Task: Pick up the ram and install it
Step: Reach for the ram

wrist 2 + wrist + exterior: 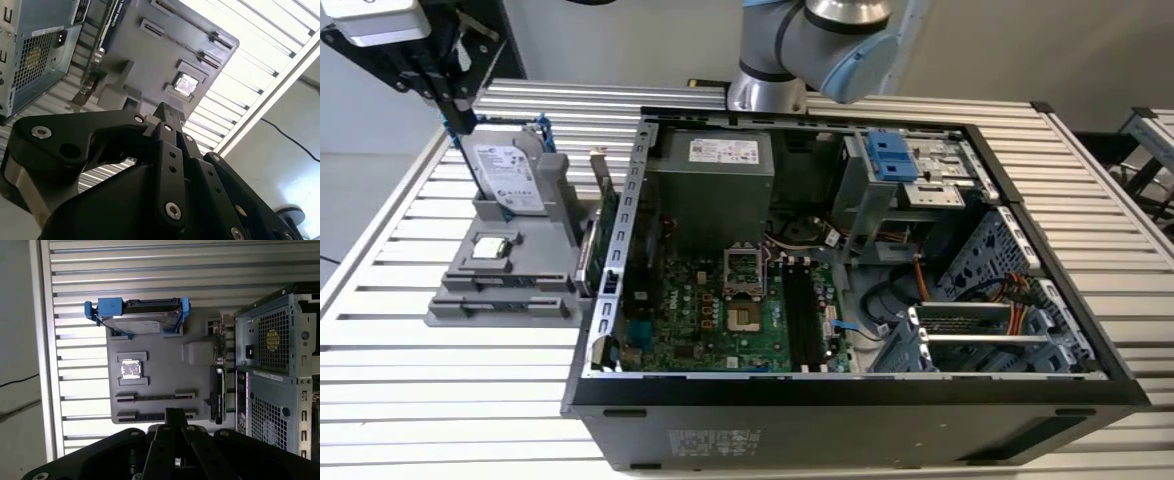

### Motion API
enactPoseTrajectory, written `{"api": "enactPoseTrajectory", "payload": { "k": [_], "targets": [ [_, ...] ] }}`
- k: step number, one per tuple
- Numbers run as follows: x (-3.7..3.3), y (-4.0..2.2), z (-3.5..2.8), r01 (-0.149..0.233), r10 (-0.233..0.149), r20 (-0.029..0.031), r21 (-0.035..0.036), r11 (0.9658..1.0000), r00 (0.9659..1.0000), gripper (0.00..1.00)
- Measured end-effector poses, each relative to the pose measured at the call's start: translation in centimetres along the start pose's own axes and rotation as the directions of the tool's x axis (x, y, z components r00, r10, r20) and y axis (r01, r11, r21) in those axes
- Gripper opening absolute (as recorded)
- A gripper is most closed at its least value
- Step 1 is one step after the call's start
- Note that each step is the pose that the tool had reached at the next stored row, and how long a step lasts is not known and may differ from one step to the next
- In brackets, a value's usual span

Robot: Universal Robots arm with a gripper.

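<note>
1. tool [456, 112]: at the exterior view's far left, high over the far end of the holder [507, 305], pointing down close to the drive's blue rail. in both wrist views its fingers [167, 116] lie pressed together with nothing seen between them, so i judge it closed and empty.
2. drive [507, 175]: stands on edge in the holder, just under the tool.
3. chip [490, 248]: lies flat in its pocket, between the drive and the holder's two long slots.
4. holder slots [155, 396]: two long grooves running parallel to the drive's long edge, toward the case. in the first wrist view each reads as a thin dark line. in the second wrist view the span between their end blocks looks bare grey. i cannot tell whether a stick sits there edge-on.
5. card [592, 250]: green and upright, between holder and case. it is not the ram.
6. case [854, 395]: open on the slatted tabletop [400, 390], to the exterior view's right of the holder.
7. board slots [801, 320]: black, inside the case, well apart from the tool. their long axis runs near-to-far in the exterior view, crosswise to the holder slots. they are too dark to tell whether a stick is seated.
8. ram: i cannot place it for sure. it must lie in one slot set or the other. the holder's are at its near end, and the board's are beyond the case wall. its long axis would differ by a quarter turn between the two.
</note>
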State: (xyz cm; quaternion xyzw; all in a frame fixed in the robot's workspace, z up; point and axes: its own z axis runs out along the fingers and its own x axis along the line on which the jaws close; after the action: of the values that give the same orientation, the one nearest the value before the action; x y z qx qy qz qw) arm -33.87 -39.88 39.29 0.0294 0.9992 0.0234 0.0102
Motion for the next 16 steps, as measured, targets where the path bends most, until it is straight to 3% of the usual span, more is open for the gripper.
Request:
{"api": "enactPoseTrajectory", "payload": {
  "k": [6,12,16],
  "targets": [
    [1.32,-0.08,-0.03,0.011,-0.011,-0.0006,-0.0001,0.9999,0.9999,0.00],
    [1.67,-0.10,-0.04,0.063,-0.063,-0.0030,-0.0012,0.9980,0.9980,0.00],
    [1.73,-0.10,-0.04,0.070,-0.070,-0.0032,-0.0015,0.9975,0.9975,0.00]
  ]
}}
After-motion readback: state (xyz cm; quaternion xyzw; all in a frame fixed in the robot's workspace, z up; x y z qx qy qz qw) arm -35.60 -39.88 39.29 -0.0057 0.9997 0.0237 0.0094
